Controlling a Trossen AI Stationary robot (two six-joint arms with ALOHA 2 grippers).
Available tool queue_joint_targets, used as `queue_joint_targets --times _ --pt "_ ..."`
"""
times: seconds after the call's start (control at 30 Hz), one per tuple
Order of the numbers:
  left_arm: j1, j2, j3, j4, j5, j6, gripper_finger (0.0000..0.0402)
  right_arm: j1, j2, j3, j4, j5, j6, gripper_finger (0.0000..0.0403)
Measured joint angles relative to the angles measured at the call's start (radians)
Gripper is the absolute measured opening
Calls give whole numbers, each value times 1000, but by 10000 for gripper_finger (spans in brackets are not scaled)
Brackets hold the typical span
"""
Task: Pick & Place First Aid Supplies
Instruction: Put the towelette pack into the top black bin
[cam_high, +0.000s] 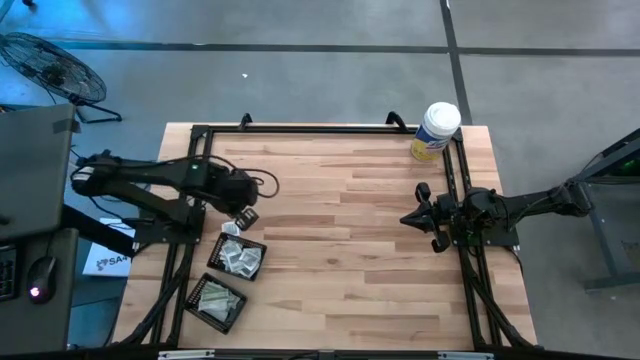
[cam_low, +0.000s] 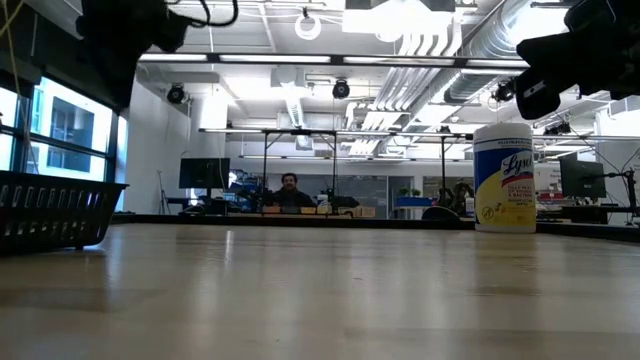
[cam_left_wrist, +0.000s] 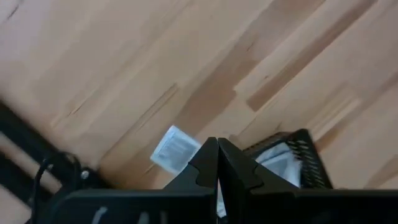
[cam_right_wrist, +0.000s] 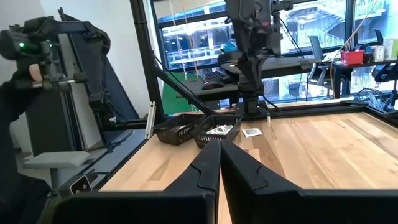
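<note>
Your left gripper (cam_high: 248, 214) hangs above the table (cam_high: 350, 250) near its left edge, just off the corner of the upper mesh tray (cam_high: 237, 255). Fingers are clenched tight, tips pressed together in the left wrist view (cam_left_wrist: 217, 152), nothing visible between them. Right below that gripper one square white-grey packet (cam_left_wrist: 175, 149) lies flat on the wood, just beside the tray's corner; in the high view it shows as a pale patch (cam_high: 232, 228) between gripper and tray, not in the tray.

The upper tray holds several small white-grey packets (cam_high: 240, 258), lying loose and overlapping. The second tray (cam_high: 215, 302), nearer the front-left corner, holds a pile of pale greenish packets (cam_high: 213, 298). The 2 trays sit close together, corner to corner. Can't tell exact count in either.

Your right gripper (cam_high: 418, 215) waits over the right side of the table, next to the black frame rail, well apart from the trays. Its fingers (cam_right_wrist: 208, 163) are also clenched together, holding nothing. From the right wrist view you look across the wood at both trays (cam_right_wrist: 199, 129) and the loose packet (cam_right_wrist: 252, 132) beside them, w/ the left arm above.

A white canister w/ yellow label (cam_high: 435, 131) stands upright at the far right corner. In the low view a person (cam_low: 290, 190) sits in the room behind.
</note>
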Motion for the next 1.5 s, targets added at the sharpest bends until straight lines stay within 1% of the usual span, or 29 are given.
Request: queue_joint_targets --times 0.1,0.17,0.27,0.4,0.47,0.53,0.6,0.83,0.97,1.03,1.17,1.23,1.5 --pt "1 48 -13 -1 1 -14 3 0 0 0 0 0 0 9" --pt "4 85 -22 -5 1 -14 15 0 0 0 0 0 0 9" --pt "29 138 -23 4 -9 -19 52 0 0 0 0 0 0 6" --pt "87 192 -23 8 -139 -61 110 0 0 0 0 0 0 6" --pt "127 217 -23 36 -154 -45 131 0 0 0 0 0 0 7" --pt "160 233 -30 73 -102 1 145 0 0 0 0 0 0 8" --pt "168 232 -57 101 -61 20 153 0 0 0 0 0 0 7" --pt "168 197 -182 142 23 -46 162 0 0 0 -1 0 0 9" --pt "154 196 -244 193 154 -64 162 0 0 0 -11 1 0 5" --pt "157 196 -286 206 201 -85 162 0 1 0 -16 2 0 5" --pt "189 196 -347 236 252 -90 161 0 1 0 -16 2 0 7" --pt "200 196 -367 256 262 -92 161 0 1 0 -16 4 0 8" --pt "199 196 -433 325 311 -112 161 0 1 0 -16 4 0 10"
